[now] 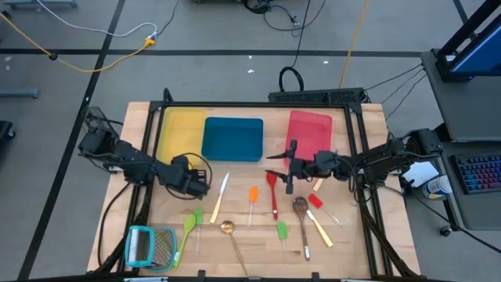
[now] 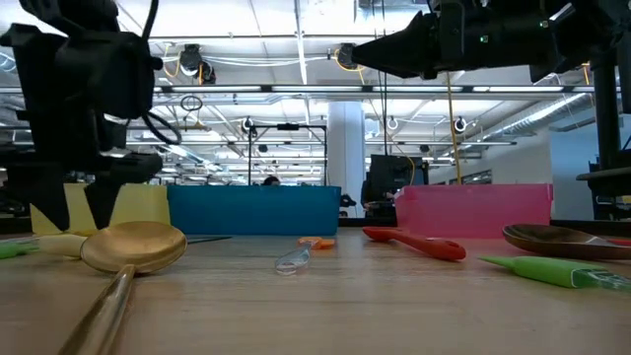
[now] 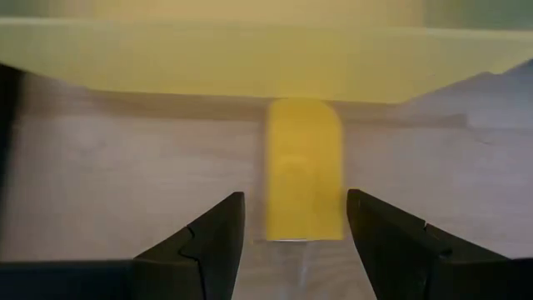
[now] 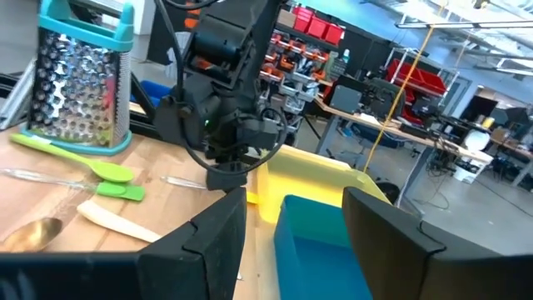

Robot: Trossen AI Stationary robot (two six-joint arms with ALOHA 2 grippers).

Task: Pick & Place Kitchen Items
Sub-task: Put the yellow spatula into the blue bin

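A small yellow-headed tool (image 3: 304, 167) with a clear handle lies flat on the wooden table, just in front of the yellow tray (image 3: 250, 58). My left gripper (image 3: 296, 225) is open and points down, with one finger on each side of the tool's head and a gap on both sides. In the high view it is at the table's left middle (image 1: 200, 186). My right gripper (image 1: 274, 166) is open and empty. It is held well above the table, in front of the red tray (image 1: 309, 129), and also shows in the low view (image 2: 367, 49).
A cream-handled knife (image 1: 222, 192), orange tool (image 1: 253, 196), red spoon (image 1: 272, 192), wooden spoon (image 1: 300, 211), brass spoon (image 1: 228, 231) and green spatulas (image 1: 188, 227) lie scattered on the table's near half. The teal grater (image 1: 153, 247) lies near left. The blue tray (image 1: 232, 139) stands between the yellow and red trays.
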